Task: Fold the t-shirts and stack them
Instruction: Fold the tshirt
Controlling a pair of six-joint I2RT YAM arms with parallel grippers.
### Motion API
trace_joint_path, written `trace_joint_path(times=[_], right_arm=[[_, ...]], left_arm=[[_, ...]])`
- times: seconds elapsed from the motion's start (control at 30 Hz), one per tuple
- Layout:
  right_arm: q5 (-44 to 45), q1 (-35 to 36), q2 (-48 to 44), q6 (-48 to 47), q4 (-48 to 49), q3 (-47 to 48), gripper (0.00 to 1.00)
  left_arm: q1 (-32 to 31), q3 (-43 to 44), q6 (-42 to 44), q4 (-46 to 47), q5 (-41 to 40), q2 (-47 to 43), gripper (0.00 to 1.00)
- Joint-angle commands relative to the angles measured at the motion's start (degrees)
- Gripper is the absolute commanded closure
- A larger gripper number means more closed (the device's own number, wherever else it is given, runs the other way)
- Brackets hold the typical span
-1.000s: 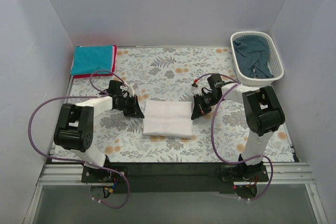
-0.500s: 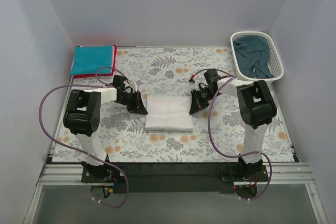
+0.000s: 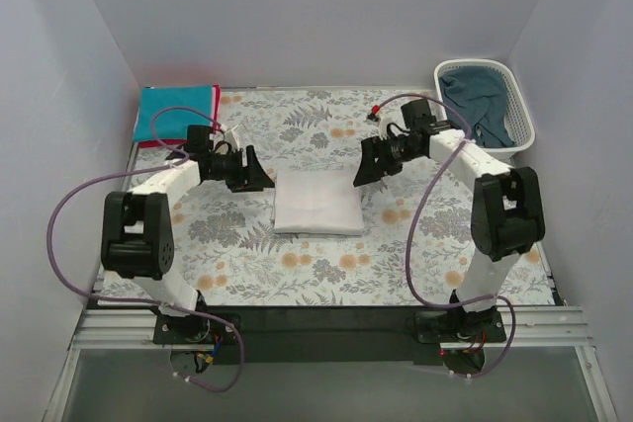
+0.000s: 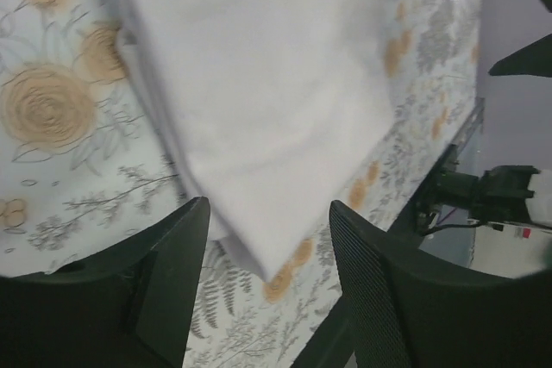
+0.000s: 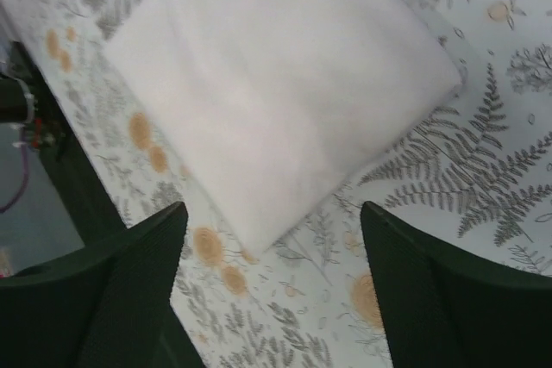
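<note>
White cloth t-shirt, folded into a rectangle, lay mid-way on the floral-clothed desk between the left claw and right claw, both spread and holding nothing. We judged its folding finished; the next move called for carrying it onto the folded teal-over-red t-shirts at the far-left corner. We could read no writing.

Soft, even light is falling from above, leaving faint shadows on the tabletop. In both wrist views the white t-shirt is looking washed out and smeared, and the dark claw fingers are blurring out of focus.
</note>
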Motion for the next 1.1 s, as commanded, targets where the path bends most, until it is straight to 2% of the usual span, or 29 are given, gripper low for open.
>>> trace_joint_path(times=[0.0, 0.03, 0.1, 0.13, 0.17, 0.23, 0.37, 0.43, 0.53, 0.77, 0.9, 1.07], right_arm=[[-9.7, 0.1, -7.8, 4.0, 1.8, -1.5, 0.08], [-12.0, 0.6, -8.0, 6.5, 5.2, -2.6, 0.02], [-18.4, 1.4, -7.8, 11.6, 9.8, -5.1, 0.02], [-20.1, 2.6, -7.8, 16.9, 13.0, -8.6, 0.02], [-22.2, 3.4, -7.6, 18.8, 17.8, -10.1, 0.02], [-23.6, 5.6, -7.1, 22.7, 21.0, -12.3, 0.02], [-25.5, 8.2, -2.9, 28.2, 28.8, -15.5, 0.02], [-25.6, 8.7, -0.7, 29.6, 30.6, -16.0, 0.02], [-24.0, 8.7, 4.4, 29.1, 31.1, -18.2, 0.01], [-19.1, 6.3, 9.6, 26.6, 30.7, -22.3, 0.02], [-20.0, 5.5, 7.4, 24.2, 27.5, -22.4, 0.02], [-23.6, 5.5, -2.2, 10.1, 12.8, -18.3, 0.02]], left_arm=[[-1.1, -2.0, -6.5, 5.3, 11.5, -9.5, 0.43], [-1.7, -3.9, -9.6, 7.1, 13.7, -10.3, 0.38], [-4.3, -7.4, -16.1, 12.6, 18.1, -11.7, 0.35], [-5.5, -11.3, -23.6, 19.7, 18.7, -12.0, 0.32], [-6.8, -12.9, -26.3, 22.9, 18.9, -12.6, 0.27], [-10.6, -15.4, -31.0, 31.3, 18.6, -12.6, 0.25], [-14.6, -18.1, -39.4, 39.5, 17.5, -9.1, 0.24], [-15.4, -18.1, -39.8, 39.7, 16.2, -5.1, 0.23], [-14.8, -18.2, -37.5, 33.5, 11.4, 0.4, 0.23], [-9.9, -21.5, -34.4, 31.1, 6.7, 6.9, 0.23], [-9.1, -20.5, -31.5, 27.3, 9.4, 4.6, 0.22], [-7.1, -18.1, -25.6, 23.6, 15.0, -4.9, 0.23]])
